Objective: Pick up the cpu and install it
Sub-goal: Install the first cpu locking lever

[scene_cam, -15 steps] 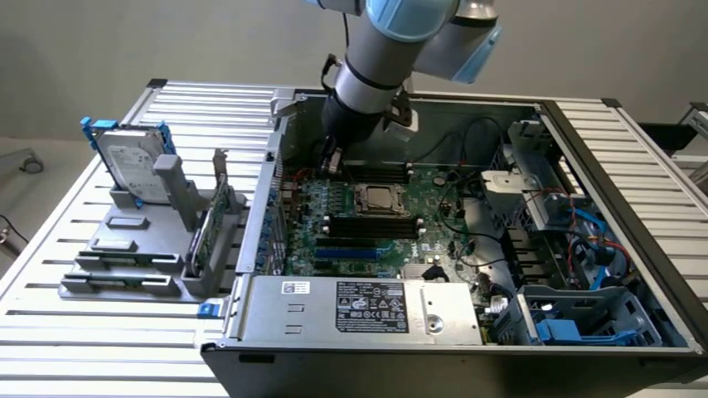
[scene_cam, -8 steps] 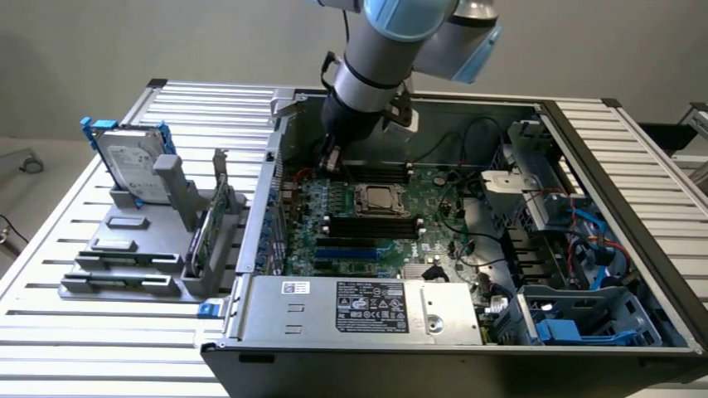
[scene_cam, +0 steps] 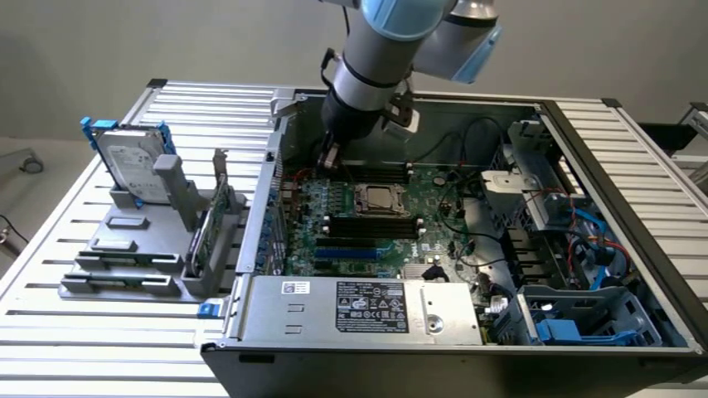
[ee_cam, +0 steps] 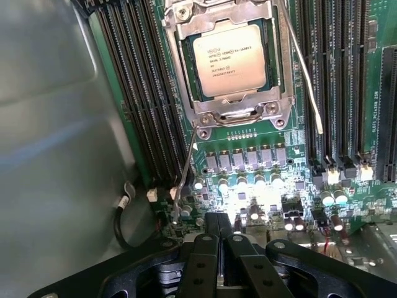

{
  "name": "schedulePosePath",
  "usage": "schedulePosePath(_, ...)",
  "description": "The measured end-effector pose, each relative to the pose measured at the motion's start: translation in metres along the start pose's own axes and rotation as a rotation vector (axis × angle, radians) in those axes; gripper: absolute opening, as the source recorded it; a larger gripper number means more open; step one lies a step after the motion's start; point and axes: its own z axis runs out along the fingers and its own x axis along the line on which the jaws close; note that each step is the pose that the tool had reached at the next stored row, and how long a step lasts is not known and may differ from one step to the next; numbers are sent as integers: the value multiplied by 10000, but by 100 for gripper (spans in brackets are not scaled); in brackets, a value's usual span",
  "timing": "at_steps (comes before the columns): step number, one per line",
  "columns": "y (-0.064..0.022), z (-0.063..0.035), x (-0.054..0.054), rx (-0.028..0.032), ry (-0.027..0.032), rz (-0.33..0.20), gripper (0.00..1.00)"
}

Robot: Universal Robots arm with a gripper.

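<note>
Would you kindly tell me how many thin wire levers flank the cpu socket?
2: one lever between the cpu and the case wall, the other lever on the cpu's opposite side. None seems hidden.

The arm runs out past the exterior view's upper edge. In the wrist view, the picture's edge cuts the socket frame, and the print on the cpu is small but partly readable.

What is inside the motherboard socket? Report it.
The cpu lies inside the socket, its silver printed top facing up and in plain sight. Its underside and whatever lies beneath it are covered.
</note>
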Motion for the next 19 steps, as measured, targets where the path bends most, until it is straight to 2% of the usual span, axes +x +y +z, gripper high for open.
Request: schedulePosePath(19, -36, -101, 17, -384, 673, 1443, 11)
